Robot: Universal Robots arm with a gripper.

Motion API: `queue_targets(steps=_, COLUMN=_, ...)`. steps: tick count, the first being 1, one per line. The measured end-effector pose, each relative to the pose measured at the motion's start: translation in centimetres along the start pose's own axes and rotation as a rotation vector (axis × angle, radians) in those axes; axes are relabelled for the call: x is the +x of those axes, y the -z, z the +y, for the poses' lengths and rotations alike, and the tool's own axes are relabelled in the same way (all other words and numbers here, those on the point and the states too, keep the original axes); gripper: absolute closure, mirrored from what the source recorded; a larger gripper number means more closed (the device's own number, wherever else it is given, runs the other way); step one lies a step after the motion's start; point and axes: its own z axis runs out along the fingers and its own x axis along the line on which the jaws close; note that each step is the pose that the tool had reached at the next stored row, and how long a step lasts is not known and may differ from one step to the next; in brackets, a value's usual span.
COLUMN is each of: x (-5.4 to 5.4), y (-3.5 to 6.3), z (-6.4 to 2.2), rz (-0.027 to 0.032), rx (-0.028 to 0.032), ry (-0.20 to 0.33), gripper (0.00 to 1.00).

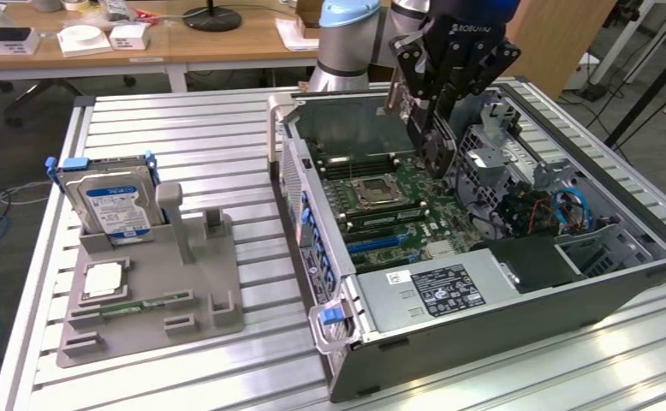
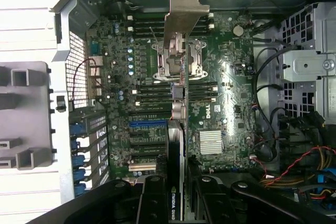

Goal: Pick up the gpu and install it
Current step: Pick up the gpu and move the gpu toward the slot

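**A:** Closest to us, the gripper [image 2: 178, 205] has its fingers [image 2: 152, 203] closed on the gpu [image 2: 176, 145], which we see edge-on, gripped by its black body.

**B:** Agreed. We see its silver bracket [image 2: 186, 9] at the end away from the fingers.

**A:** Beyond the card lies the motherboard [image 2: 231, 77] of the open computer case [image 1: 482, 317]. We can't tell whether card and board touch.

**B:** Off to the exterior view's left, the hard drive [image 1: 110, 201] stands in the grey holder [image 1: 213, 265].
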Motion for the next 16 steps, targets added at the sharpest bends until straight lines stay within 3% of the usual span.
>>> queue_targets(steps=16, x=-0.48, y=-0.01, z=0.04, rz=0.0000, rx=0.0000, ry=0.000, gripper=0.74)
